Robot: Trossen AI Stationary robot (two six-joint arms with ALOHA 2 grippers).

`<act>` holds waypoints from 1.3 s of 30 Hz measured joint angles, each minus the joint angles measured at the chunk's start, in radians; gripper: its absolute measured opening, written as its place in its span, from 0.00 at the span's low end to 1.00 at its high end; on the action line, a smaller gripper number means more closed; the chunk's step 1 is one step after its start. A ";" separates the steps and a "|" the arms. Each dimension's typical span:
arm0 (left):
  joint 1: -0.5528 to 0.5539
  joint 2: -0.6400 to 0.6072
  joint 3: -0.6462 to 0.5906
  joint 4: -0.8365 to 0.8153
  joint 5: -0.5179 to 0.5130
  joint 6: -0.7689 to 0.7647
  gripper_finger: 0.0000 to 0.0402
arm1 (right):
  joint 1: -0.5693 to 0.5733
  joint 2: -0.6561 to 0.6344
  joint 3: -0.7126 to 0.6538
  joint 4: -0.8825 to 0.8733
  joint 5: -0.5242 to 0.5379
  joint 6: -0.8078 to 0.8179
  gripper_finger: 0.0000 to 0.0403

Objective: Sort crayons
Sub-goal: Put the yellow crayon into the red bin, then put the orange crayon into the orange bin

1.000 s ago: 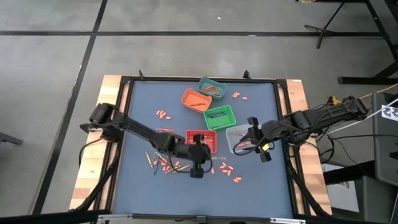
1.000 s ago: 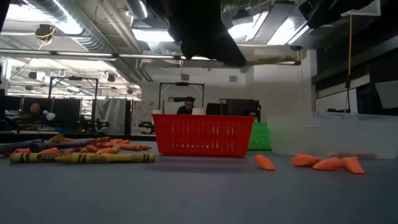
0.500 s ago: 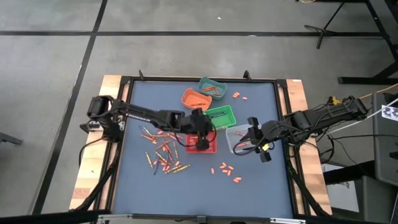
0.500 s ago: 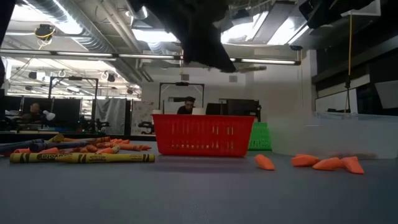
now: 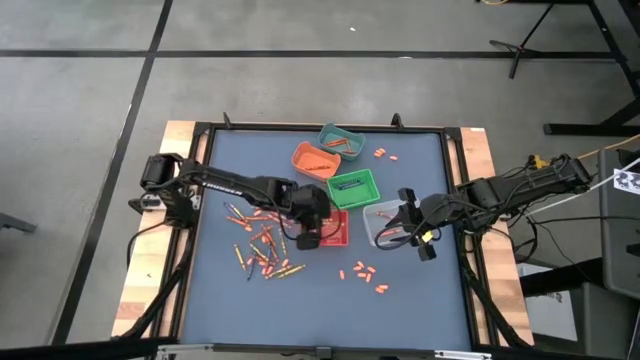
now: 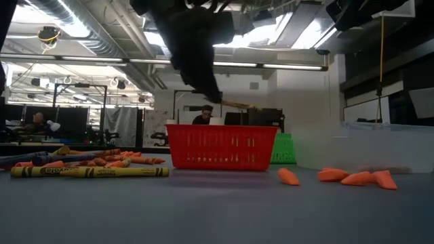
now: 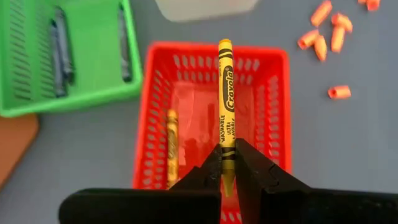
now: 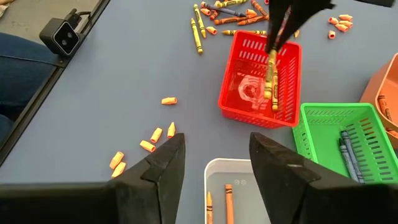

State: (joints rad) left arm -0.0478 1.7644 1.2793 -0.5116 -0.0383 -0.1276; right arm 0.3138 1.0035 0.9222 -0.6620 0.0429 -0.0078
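From above, the left gripper [image 5: 305, 238] hangs over the red bin [image 5: 334, 230]; loose crayons [image 5: 262, 250] lie left of it. Its wrist view shows it pinching a yellow crayon [image 7: 225, 118]. The right gripper [image 8: 214, 165], about half open, waits above the clear bin [image 8: 239, 196].

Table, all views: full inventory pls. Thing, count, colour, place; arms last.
Red bin: one, table centre; one yellow crayon lies inside.
Green bin: one, beyond the red bin; dark crayons inside.
Orange bin: one, far side; crayons inside.
Teal bin: one, far edge; crayons inside.
Clear bin: one, under the right gripper; two crayons inside.
Loose crayons: many, mostly orange and yellow, left of the red bin.
Orange stubs: several, near side; a few more at the far edge.
Left gripper: shut on a yellow Crayola crayon, above the red bin.
Right gripper: open, over the clear bin.
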 joint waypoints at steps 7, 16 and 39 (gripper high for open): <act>-0.023 0.000 0.000 -0.042 0.000 -0.083 0.10 | 0.000 0.000 0.000 0.002 0.000 0.000 0.45; -0.008 0.000 0.000 -0.062 0.008 -0.085 0.23 | 0.000 0.000 0.000 0.002 0.000 0.000 0.45; 0.080 -0.234 -0.001 -0.755 -0.060 -0.139 0.22 | 0.000 0.000 0.000 0.005 0.001 0.000 0.45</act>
State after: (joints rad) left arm 0.0326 1.5303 1.2781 -1.2665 -0.0982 -0.2671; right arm 0.3138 1.0039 0.9225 -0.6570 0.0440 -0.0074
